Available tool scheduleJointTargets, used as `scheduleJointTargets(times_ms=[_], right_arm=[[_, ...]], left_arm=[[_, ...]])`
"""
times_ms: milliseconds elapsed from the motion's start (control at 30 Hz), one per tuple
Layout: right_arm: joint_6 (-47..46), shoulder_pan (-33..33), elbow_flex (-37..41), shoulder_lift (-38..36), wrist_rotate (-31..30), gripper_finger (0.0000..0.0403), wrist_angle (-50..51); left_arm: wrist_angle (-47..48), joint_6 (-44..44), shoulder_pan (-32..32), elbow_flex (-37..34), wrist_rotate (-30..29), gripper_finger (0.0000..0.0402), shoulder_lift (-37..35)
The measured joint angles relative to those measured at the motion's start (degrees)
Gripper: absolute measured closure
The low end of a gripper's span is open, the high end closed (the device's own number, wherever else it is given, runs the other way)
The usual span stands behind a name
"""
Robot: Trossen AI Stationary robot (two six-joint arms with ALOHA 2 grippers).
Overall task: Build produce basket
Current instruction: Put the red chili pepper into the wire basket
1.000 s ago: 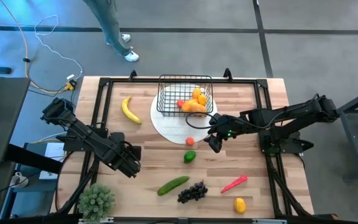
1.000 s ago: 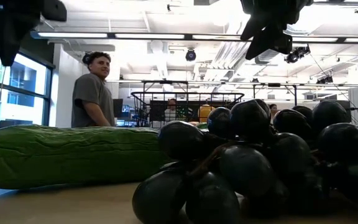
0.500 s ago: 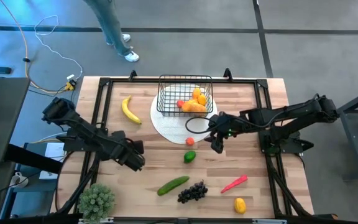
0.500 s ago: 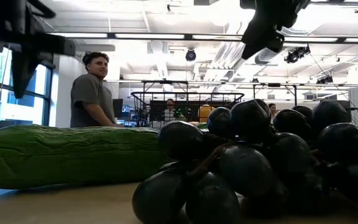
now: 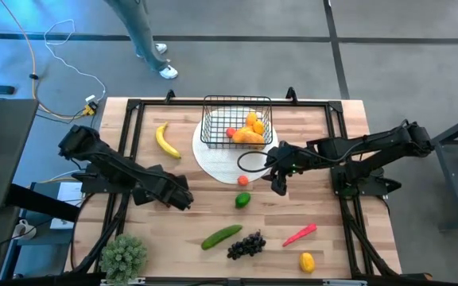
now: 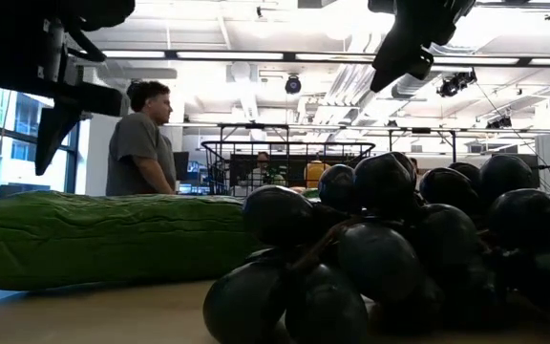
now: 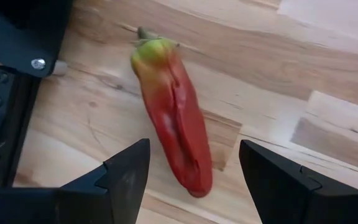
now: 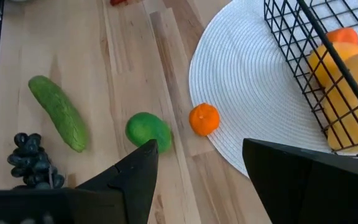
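Basket [image 5: 238,121] stood on the white mat [image 5: 217,159] near the table's far edge, holding mangoes [image 5: 249,135]. Right gripper [image 5: 277,186] hovered beside the mat's edge, fingers apart, empty. Left gripper [image 5: 183,196] stretched toward table centre, fingers apart, holding nothing.

Surface [image 5: 189,163]: light wooden planks with a black frame along the edges.
Plate [image 5: 221,163]: round, white, ribbed, lying on the surface toward its far edge.
Potted plant [image 5: 123,257]: green and bushy, at the surface's near left corner, well apart from the plate.
Cables [image 5: 50,75]: orange and white, trailing over the floor [image 5: 388,56] beyond the surface's far left corner.
Person [image 6: 141,143]: grey shirt, standing past the far side of the surface; legs and white shoes show from above.
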State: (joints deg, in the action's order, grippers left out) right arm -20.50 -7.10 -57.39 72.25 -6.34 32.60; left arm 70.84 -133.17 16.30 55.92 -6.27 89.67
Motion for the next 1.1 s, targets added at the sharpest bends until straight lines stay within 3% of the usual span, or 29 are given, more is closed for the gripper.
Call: scheduleJointTargets(times_ms=[600, 1100], right_arm=[[2.7, 0.0, 0.0, 0.0, 0.2, 0.0187, 1.9], [2.7, 0.0, 0.0, 0.0, 0.1, 0.0187, 2.2]], left_arm=[[-0.6, 0.0, -1.3, 0.0, 4.1, 0.0163, 9.6], [-3.1, 0.2, -1.3, 0.2, 3.5, 0.0164, 17.1]])
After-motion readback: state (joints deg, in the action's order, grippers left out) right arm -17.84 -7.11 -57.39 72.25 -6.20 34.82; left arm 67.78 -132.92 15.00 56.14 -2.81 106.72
